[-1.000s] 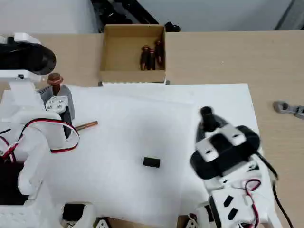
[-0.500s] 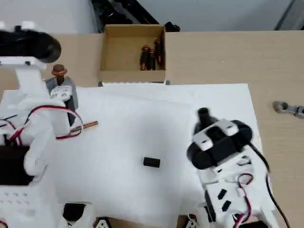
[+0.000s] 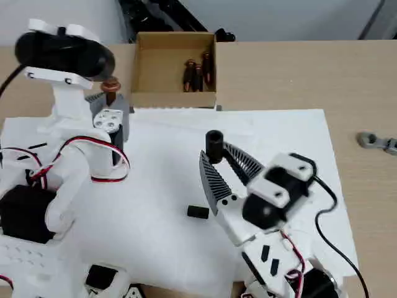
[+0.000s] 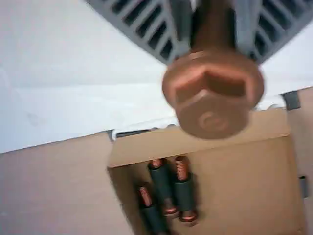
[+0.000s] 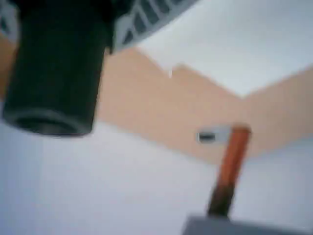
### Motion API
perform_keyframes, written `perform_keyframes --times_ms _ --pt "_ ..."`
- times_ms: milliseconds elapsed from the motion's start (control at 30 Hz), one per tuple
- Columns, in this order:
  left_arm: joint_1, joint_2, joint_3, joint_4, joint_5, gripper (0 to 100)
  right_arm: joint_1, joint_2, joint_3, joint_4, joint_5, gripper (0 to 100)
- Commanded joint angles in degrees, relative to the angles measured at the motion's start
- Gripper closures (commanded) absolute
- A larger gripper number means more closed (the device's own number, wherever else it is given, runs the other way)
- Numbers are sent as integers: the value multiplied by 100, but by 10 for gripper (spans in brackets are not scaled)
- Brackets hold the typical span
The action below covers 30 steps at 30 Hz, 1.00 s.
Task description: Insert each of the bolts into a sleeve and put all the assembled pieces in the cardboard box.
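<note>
Pinching bolt (image 4: 212,93): left gripper (image 3: 110,104)
Sleeve (image 3: 214,144): clamped in right gripper (image 3: 214,155)
Mating: line both up on one axis, push gently, no tilt

light: bright, even | shadows: faint, soft on white sheet (image 3: 161,177)

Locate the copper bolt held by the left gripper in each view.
High view: bolt upper left, head up, near the cardboard box's corner.
Left wrist view: hexagonal head close up, box behind it.
Right wrist view: shank farther off, beyond the black sleeve.
Shared landmark: white sheet.
</note>
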Motion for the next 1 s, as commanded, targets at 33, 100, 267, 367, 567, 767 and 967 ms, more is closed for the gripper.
perform_keyframes --times_ms 33,100,267,367,567,767,967 --pt "440 0 -40 -378 35 995 -57 4 -9 -215 -70 995" --pt "668 0 -40 -677 44 995 -75 4 53 -145 -79 995" --pt "1152 -44 -40 -1565 334 995 -75 4 378 -207 -88 995" --pt "1389 -44 -40 -1846 545 995 -48 4 651 -593 -132 995" --pt "1705 -53 -48 -1890 563 995 -48 -532 1547 -1332 -299 995" --pt "1864 -53 -48 -1899 703 995 -48 -1059 2110 -1393 -290 995" --pt "2207 -53 -40 -1864 1064 995 -48 -1015 2303 -1736 -290 995"
